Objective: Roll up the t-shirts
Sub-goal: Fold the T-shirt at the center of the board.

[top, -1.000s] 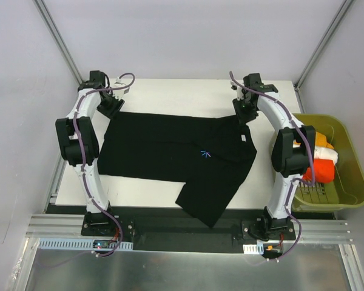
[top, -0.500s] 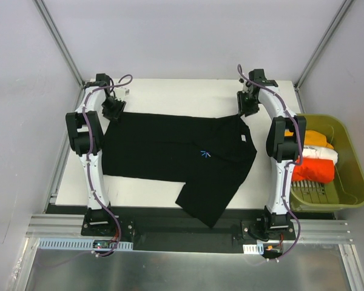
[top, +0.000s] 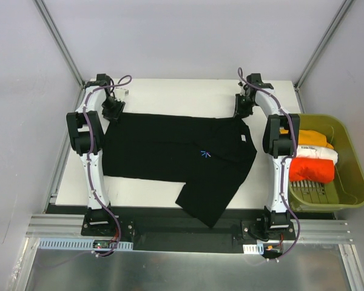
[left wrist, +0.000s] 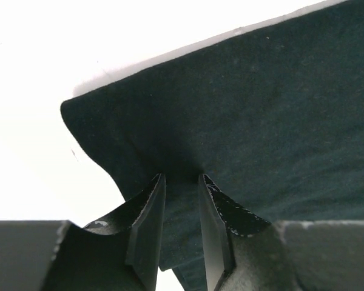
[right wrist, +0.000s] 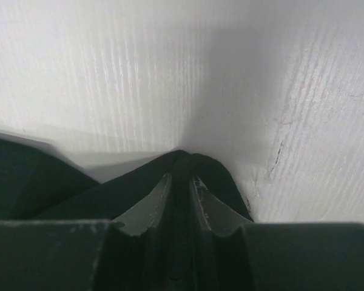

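Observation:
A black t-shirt [top: 176,148] with a tiny blue chest mark [top: 205,154] lies spread across the white table, one part hanging over the near edge. My left gripper [top: 113,110] is part open over its far left corner; in the left wrist view the cloth [left wrist: 242,109] runs between my fingers. My right gripper [top: 242,111] is shut on its far right corner; in the right wrist view a fold of black cloth [right wrist: 183,163] is pinched between my fingertips. Orange [top: 312,138], white [top: 320,153] and red-orange [top: 312,170] shirts lie in the tub.
An olive-green plastic tub [top: 352,182] stands off the table's right edge, beside my right arm. The white table [top: 182,91] shows beyond the shirt at the back. Metal frame posts rise at both far corners.
Both arms have moved down toward the shirt. The shirt's far corners have stayed about where they were. The shirt's body has barely shifted.

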